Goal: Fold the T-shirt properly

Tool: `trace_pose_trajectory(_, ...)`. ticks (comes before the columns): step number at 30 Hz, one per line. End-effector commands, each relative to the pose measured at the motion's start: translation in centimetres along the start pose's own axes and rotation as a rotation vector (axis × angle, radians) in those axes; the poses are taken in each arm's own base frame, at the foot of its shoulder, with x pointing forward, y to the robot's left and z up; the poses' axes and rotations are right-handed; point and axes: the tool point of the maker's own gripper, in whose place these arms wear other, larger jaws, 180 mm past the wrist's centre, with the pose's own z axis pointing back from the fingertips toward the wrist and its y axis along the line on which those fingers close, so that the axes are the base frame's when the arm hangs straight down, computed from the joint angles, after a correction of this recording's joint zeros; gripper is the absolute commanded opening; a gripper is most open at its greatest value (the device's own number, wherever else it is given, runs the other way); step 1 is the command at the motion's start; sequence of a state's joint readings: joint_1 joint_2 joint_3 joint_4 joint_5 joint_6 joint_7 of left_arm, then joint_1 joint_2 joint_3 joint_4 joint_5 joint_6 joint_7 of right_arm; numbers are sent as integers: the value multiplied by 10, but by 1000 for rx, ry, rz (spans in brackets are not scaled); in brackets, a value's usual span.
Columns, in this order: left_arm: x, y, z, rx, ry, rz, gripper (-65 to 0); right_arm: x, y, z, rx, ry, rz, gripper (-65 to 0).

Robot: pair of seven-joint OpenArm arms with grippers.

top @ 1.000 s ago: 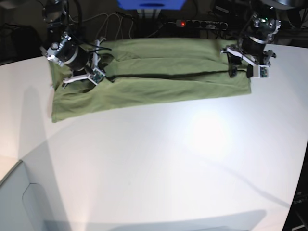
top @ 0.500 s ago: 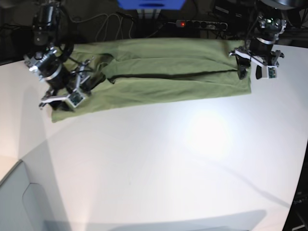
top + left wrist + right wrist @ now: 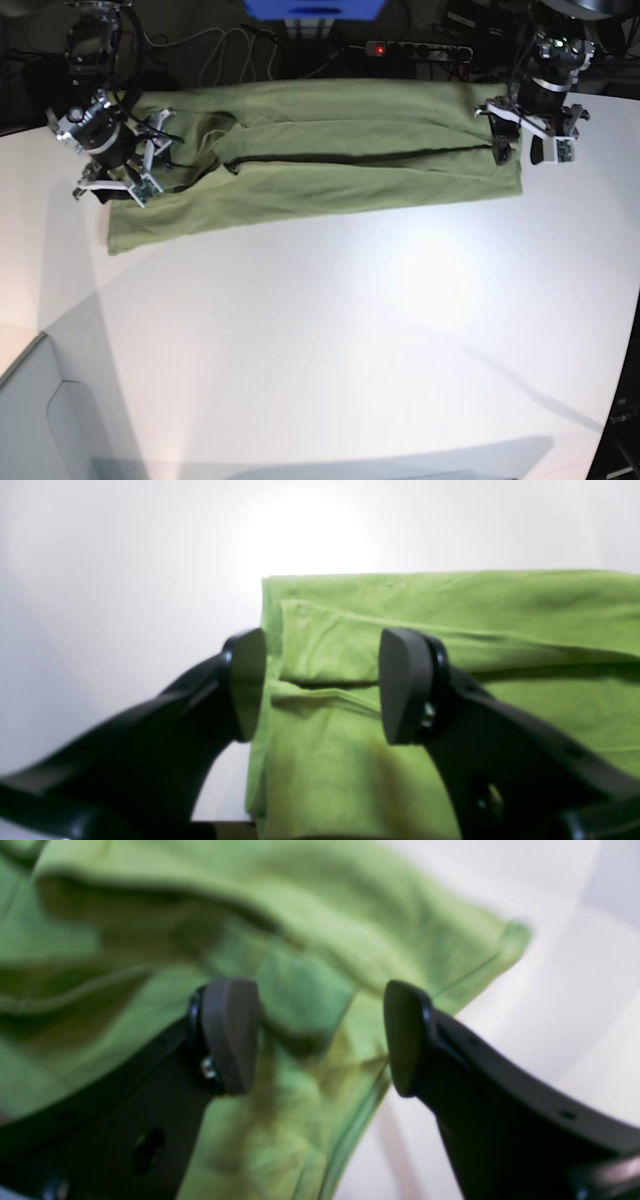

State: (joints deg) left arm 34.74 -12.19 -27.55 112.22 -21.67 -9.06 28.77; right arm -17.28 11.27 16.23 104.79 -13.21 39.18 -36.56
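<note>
The olive-green T-shirt (image 3: 350,170) lies as a long band, folded lengthwise, across the back of the white table (image 3: 330,330). In the base view my right gripper (image 3: 112,188) hovers at the shirt's left end. The right wrist view shows this gripper (image 3: 317,1040) open, with rumpled cloth (image 3: 300,915) and a hemmed corner below it and nothing between the fingers. My left gripper (image 3: 530,152) is at the shirt's right end. It is open (image 3: 322,685) and straddles the end edge of the layered cloth (image 3: 450,630) without pinching it.
A power strip (image 3: 415,48) with a red light, loose cables (image 3: 215,50) and a blue box (image 3: 315,8) sit behind the table's back edge. A grey surface (image 3: 40,420) lies beyond the table's front left edge.
My right gripper has opened and moved left, from the fold near the collar to the shirt's left end. The left gripper drew slightly back and right, then stayed still.
</note>
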Motion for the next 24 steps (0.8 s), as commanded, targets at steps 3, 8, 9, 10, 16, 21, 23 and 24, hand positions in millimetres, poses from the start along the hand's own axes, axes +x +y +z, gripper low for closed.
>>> trace_pose_trajectory(3,9,0,2,-3,-32,-6,-300,-1,4,4,14,-14,14,-272)
trace_pose_trajectory(8,15,-1,-1,-4,-50,-6,-300,-13,13,7,35,14,15,-273)
trace_pose_trajectory(9,14,-1,-1,-4,-49,-5,-300,-13,13,7,35,14,15,-273)
trace_pose_trajectory(10,15,-1,-1,-4,-50,-6,-300,-14,14,8,38,17,15,-273)
trace_pose_trajectory(16,14,0,-1,-4,-48,-6,-300,-18,12,10,33,23,24,-273)
trace_pose_trajectory(21,15,1,-1,-1,-49,-10,-300,2,3,20,-8,-26,54,-274)
trace_pose_trajectory(23,15,2,-1,1,-49,-10,-300,15,2,26,-26,-62,67,-274)
trace_pose_trajectory(24,15,2,-1,1,-49,-10,-300,23,2,28,-35,-83,69,-274)
